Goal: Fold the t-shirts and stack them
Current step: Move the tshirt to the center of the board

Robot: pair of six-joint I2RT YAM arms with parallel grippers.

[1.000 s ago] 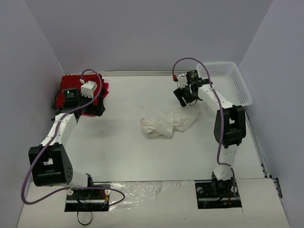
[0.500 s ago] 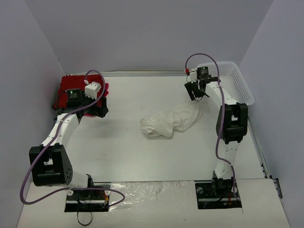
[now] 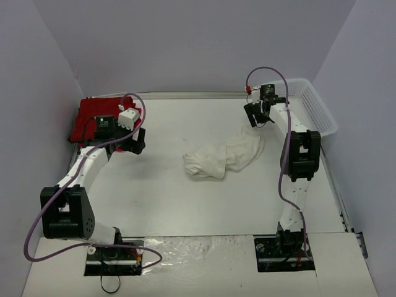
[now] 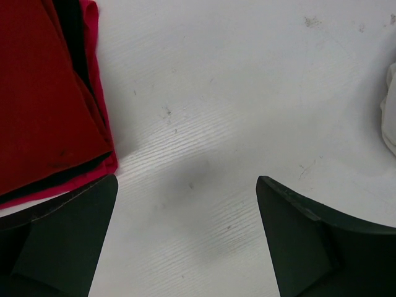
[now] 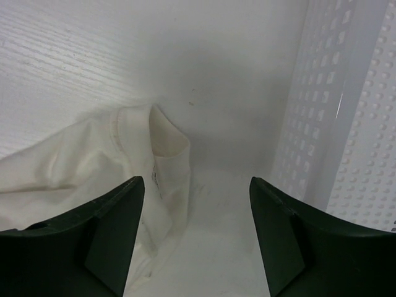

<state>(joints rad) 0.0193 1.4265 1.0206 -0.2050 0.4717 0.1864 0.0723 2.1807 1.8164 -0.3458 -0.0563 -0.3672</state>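
Observation:
A crumpled cream-white t-shirt lies mid-table; its right end shows beside the left finger in the right wrist view. My right gripper hovers open at that end, with part of it and bare table between its fingers. Folded red t-shirts are stacked in the far left corner. My left gripper stands wide open over bare table, just right of the red stack. A strip of the white t-shirt shows at the right edge of the left wrist view.
A white mesh basket stands at the far right, close beside my right gripper. Grey walls close in the table at the back and on both sides.
My right gripper has moved back and to the right, toward the basket. My left gripper has slid right, off the red stack.

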